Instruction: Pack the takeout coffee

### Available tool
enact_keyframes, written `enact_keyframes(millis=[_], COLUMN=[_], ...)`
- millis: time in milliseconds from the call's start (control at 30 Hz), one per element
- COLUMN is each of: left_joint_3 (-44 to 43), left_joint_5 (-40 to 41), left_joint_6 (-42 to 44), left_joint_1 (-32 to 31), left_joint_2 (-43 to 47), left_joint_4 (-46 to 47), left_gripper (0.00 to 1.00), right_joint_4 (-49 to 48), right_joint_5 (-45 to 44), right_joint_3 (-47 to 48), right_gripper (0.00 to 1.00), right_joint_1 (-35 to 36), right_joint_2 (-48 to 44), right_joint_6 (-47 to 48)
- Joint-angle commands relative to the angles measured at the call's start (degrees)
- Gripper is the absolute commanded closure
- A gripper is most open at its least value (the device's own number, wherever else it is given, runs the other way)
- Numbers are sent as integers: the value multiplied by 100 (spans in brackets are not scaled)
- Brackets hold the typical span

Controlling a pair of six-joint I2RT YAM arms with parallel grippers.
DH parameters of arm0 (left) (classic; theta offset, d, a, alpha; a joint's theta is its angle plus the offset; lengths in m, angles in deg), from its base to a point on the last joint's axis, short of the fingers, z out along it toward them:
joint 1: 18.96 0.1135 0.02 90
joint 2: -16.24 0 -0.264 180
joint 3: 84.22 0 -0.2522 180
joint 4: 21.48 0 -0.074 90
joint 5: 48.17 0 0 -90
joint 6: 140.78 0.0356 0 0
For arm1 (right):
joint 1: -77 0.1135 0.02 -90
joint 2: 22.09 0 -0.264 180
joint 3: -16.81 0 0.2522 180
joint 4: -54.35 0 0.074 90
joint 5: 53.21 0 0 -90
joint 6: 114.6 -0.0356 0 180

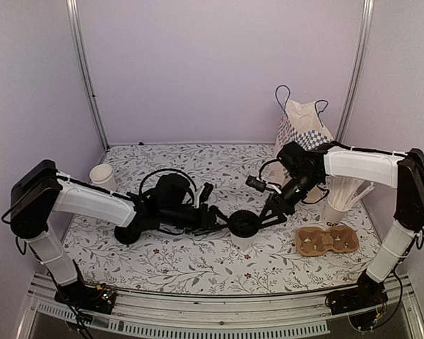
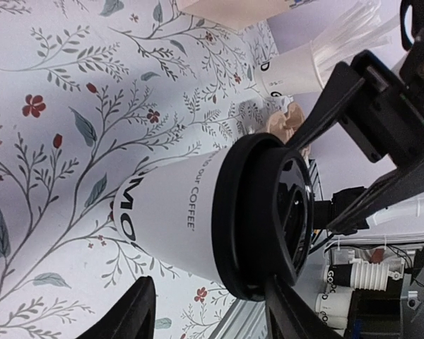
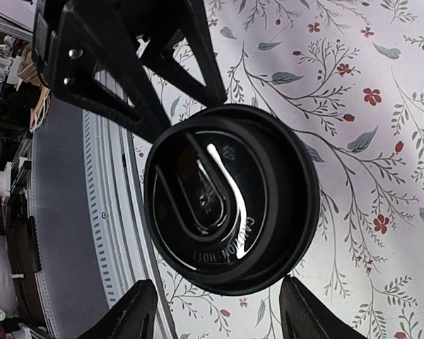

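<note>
The takeout coffee (image 1: 242, 224), a small white paper cup with a black lid, stands upright on the flowered table between my two grippers. My left gripper (image 1: 218, 219) comes at it from the left. In the left wrist view the cup (image 2: 169, 212) fills the middle. One finger (image 2: 291, 314) touches the lid's rim, while the other finger (image 2: 126, 314) stands apart from the cup wall, so the left gripper (image 2: 208, 314) is open. My right gripper (image 1: 266, 217) hangs over the lid (image 3: 226, 205) from the right. This gripper (image 3: 219, 314) is open, one finger at the lid's rim, the other clear of it.
A checkered paper bag (image 1: 302, 131) stands at the back right. In front of it are a lettered white cup with white sticks (image 1: 337, 208) and a brown cardboard cup carrier (image 1: 326, 240). A plain white cup (image 1: 102, 175) sits at the far left.
</note>
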Motion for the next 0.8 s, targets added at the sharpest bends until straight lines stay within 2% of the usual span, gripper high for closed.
enact_keyframes(millis=[0,433,767], left_joint_3=[-210,-182,-181], left_joint_5=[-112,-206,-251], left_joint_6=[229,296,237], left_joint_1=[242,287,289], left_joint_2=[-123,-43,-196], left_joint_4=[-84,-135,-54], left_gripper=[45,45,46], right_joint_4=[71,136,124], right_joint_5=[219,15,252], right_joint_3=[-167,-52,294], right_gripper=[38,38,47], right_joint_1=[-7,-259,-315], right_joint_2=[-261,-108,318], right_joint_6=[155,-5,-182])
